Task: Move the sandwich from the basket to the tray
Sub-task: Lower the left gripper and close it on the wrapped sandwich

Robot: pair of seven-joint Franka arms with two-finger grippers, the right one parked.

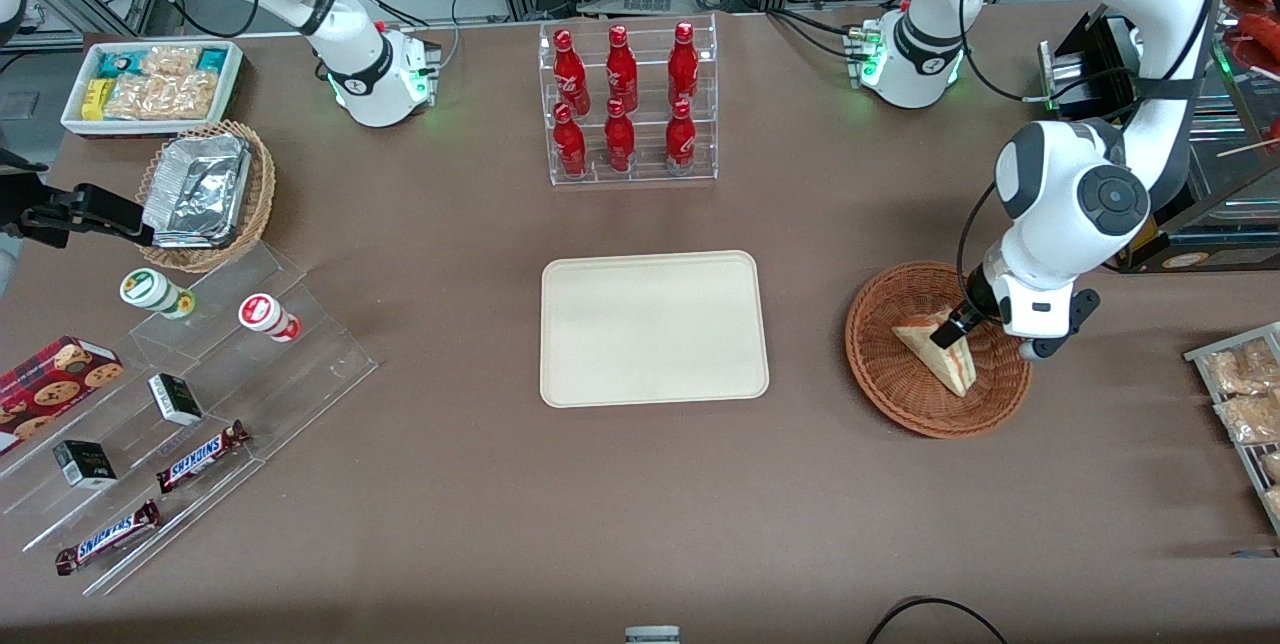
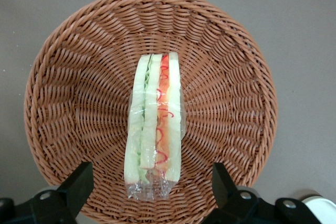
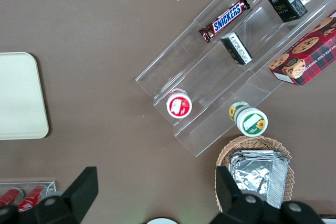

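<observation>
The sandwich [image 1: 942, 352], a plastic-wrapped wedge of white bread with red, orange and green filling, lies in the reddish-brown wicker basket [image 1: 890, 384] toward the working arm's end of the table. In the left wrist view the sandwich [image 2: 155, 121] stands on edge in the middle of the basket [image 2: 73, 87]. My left gripper [image 1: 950, 329] hangs just above the sandwich, open, with one black finger [image 2: 79, 182] on each side of the sandwich's wrapped end [image 2: 149, 184], not touching it. The cream-beige tray [image 1: 653, 328] lies bare at the table's middle, beside the basket.
A clear rack of red bottles [image 1: 627, 104] stands farther from the front camera than the tray. Snack packets [image 1: 1240, 394] lie at the working arm's table edge. Toward the parked arm's end are a clear stepped shelf [image 1: 190, 424] with snacks, a tan foil basket [image 1: 205, 194] and a white bin [image 1: 150, 84].
</observation>
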